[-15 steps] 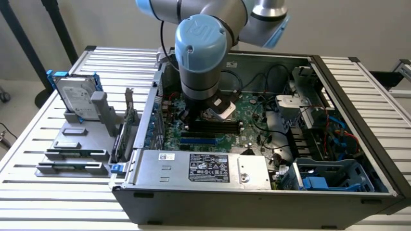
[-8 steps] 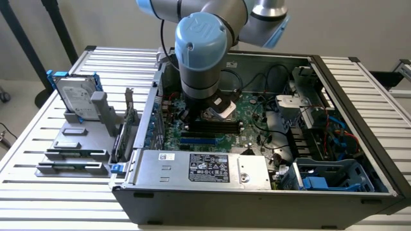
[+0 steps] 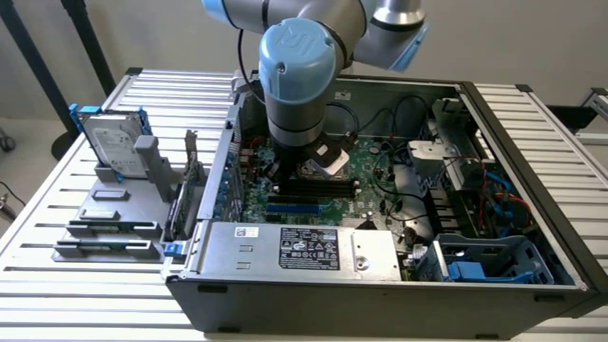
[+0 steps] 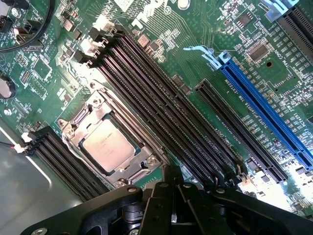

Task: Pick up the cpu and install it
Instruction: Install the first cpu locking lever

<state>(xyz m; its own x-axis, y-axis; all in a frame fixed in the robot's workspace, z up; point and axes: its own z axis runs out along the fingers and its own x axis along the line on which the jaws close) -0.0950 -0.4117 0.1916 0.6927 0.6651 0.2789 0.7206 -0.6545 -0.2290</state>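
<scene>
Cpu (image 4: 108, 145) sits in motherboard socket (image 4: 88, 113)

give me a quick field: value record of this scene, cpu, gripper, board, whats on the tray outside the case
cpu: cpu lies flat in the socket on the motherboard, metal top up
gripper: gripper is over the board beside the socket, holding nothing that shows
memory slots: black slots beside the socket look unfilled
expansion slot: long blue slot, nothing in it
arm: arm reaches down into the open computer case
tray: grey tray outside the case, at the exterior view's left, carries the hard drive standing upright in a blue frame
</scene>
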